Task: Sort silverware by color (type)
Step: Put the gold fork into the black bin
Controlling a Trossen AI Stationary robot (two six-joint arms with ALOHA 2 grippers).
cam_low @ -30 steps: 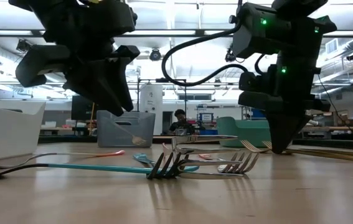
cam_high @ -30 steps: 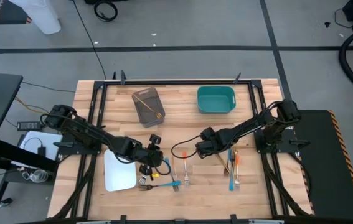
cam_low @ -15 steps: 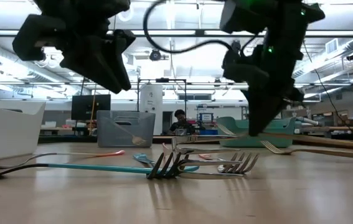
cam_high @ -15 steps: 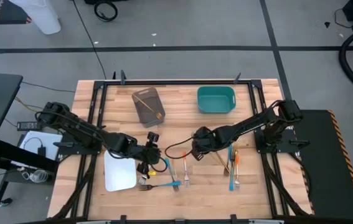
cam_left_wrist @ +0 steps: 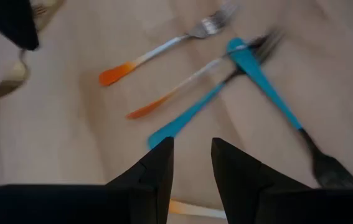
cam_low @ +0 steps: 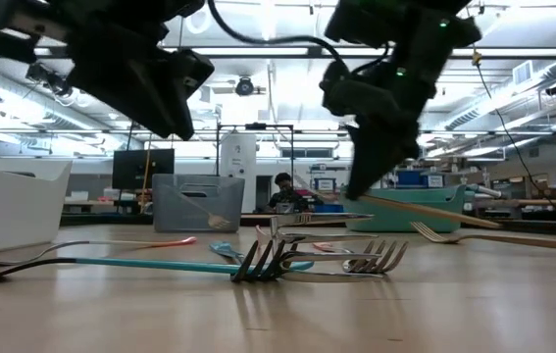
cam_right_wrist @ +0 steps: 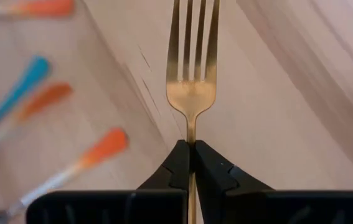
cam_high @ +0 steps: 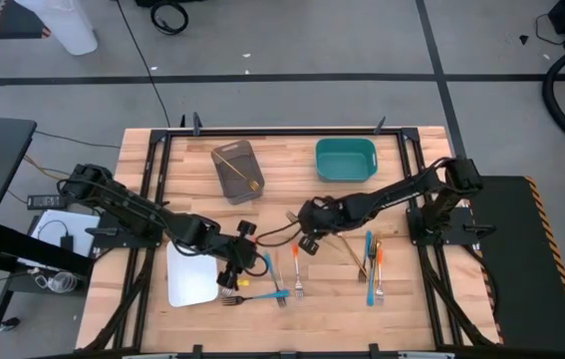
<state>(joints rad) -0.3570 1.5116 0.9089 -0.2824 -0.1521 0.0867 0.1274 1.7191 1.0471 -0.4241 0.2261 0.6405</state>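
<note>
Your right gripper (cam_right_wrist: 192, 163) is clamped on the slim all-gold fork (cam_right_wrist: 192, 81), lifted at the high view's centre. Carry it level to the grey rectangular tray (cam_high: 237, 171) at upper centre. Your left gripper (cam_left_wrist: 192, 163) hangs part-open and empty, lower left.

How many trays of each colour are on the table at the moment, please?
Grey tray: 1
Teal tray: 1
White tray: 1
Total: 3 trays
</note>
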